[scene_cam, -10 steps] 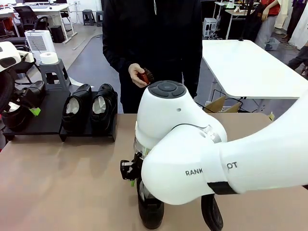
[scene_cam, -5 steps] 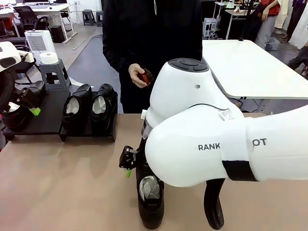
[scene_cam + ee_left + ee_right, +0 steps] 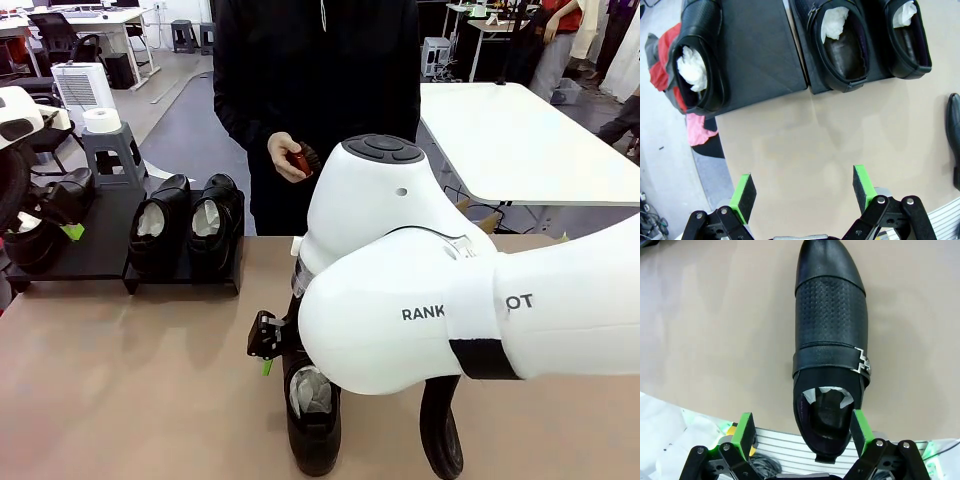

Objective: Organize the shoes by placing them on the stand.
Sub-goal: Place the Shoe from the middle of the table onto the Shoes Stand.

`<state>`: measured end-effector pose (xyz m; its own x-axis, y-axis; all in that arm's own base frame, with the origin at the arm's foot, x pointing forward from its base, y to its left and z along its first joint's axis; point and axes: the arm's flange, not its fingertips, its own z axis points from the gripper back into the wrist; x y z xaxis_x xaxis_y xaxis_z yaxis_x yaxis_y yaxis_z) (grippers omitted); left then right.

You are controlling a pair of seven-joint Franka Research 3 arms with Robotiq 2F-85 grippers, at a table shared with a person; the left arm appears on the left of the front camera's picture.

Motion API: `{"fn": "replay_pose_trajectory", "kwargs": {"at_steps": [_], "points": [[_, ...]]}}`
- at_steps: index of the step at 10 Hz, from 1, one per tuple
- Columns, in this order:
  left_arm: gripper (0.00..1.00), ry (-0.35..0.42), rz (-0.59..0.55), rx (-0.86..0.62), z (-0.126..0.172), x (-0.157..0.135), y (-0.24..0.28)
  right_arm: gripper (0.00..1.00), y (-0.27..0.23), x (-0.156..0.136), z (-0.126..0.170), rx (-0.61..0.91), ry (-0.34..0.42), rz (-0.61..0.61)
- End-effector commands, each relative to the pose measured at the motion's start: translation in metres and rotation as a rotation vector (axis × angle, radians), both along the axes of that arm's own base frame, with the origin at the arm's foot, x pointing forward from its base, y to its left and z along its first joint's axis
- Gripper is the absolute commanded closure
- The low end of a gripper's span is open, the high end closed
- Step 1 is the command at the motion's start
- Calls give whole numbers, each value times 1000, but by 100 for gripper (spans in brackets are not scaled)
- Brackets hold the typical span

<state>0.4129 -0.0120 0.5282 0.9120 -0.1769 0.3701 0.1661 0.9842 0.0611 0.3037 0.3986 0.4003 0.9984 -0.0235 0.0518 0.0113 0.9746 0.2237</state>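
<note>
- The right pincer [image 3: 800, 437] was held wide open, released, astride the heel of a fourth shoe [image 3: 831, 345] on the worktop [image 3: 715, 330].
- The left pincer [image 3: 804, 192] was spread, empty.
- Three shoes [image 3: 842, 45] were counted on the stand [image 3: 760, 55].

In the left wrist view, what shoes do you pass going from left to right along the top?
Shoe at the stand's edge → middle shoe → shoe by the right corner.

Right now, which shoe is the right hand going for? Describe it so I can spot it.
Look at the tan table, near edge, under the big white arm. The shoe lies alone there between the open right hand pads. Unlike the shoes on the black stand, it sits on bare tabletop.
</note>
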Motion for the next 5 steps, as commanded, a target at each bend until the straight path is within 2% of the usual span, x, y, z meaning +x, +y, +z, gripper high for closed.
{"fn": "replay_pose_trajectory", "kwargs": {"at_steps": [1, 2, 3, 4, 5], "points": [[0, -11, -2, -12, 0, -1, 1, 0, 5, 2, 1, -10, -33, -19], [0, -11, -2, -12, 0, -1, 1, 0, 5, 2, 1, -10, -33, -19], [0, -11, -2, -12, 0, -1, 1, 0, 0, 0, 0, 1, -1, 0], [0, -11, -2, -12, 0, -1, 1, 0, -15, -12, 25, 4, -62, 60], [0, 0, 0, 0, 0, 0, 0, 0, -51, -9, 56, 22, -123, 38]]}}
